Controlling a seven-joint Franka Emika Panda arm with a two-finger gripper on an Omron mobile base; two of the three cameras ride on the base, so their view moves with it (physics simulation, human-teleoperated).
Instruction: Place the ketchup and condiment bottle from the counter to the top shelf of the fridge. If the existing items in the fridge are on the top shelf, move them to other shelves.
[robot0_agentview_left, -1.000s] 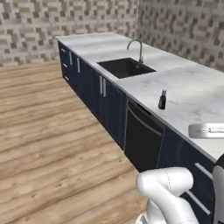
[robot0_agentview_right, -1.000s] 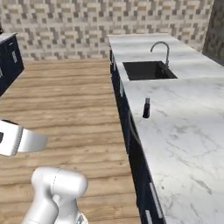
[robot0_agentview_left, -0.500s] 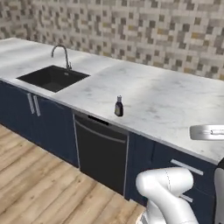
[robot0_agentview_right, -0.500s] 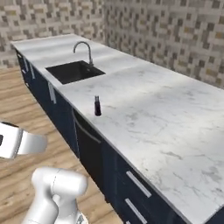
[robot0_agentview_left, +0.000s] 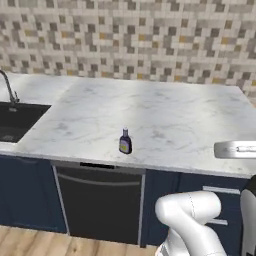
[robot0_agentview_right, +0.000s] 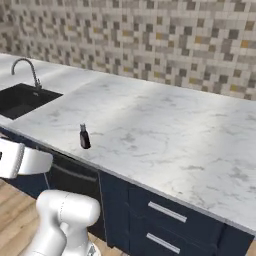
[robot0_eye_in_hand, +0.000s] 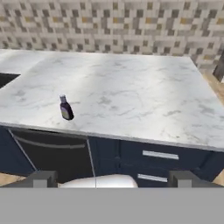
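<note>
A small dark condiment bottle (robot0_agentview_left: 125, 141) (robot0_agentview_right: 84, 137) (robot0_eye_in_hand: 66, 108) with a yellowish label stands upright near the front edge of the white marble counter (robot0_agentview_left: 170, 112) (robot0_agentview_right: 170, 130) (robot0_eye_in_hand: 135, 94). My gripper (robot0_eye_in_hand: 113, 180) hangs well back from the counter, in front of the cabinets and to the right of the bottle. Its two dark fingertips (robot0_eye_in_hand: 43, 178) stand wide apart, open, with nothing between them. The ketchup and the fridge are out of view.
A black sink (robot0_agentview_left: 15, 120) (robot0_agentview_right: 22, 97) with a curved faucet (robot0_agentview_left: 7, 87) (robot0_agentview_right: 30, 70) lies left of the bottle. Below the counter are a dishwasher front (robot0_agentview_left: 100, 200) and navy drawers (robot0_agentview_right: 165, 212) (robot0_eye_in_hand: 159, 155). A mosaic tile wall (robot0_agentview_left: 130, 40) backs the counter.
The whole picture has swung: the cameras turned with the base, so the counter now faces me square on. The bottle keeps its place on the counter. The gripper stays open.
</note>
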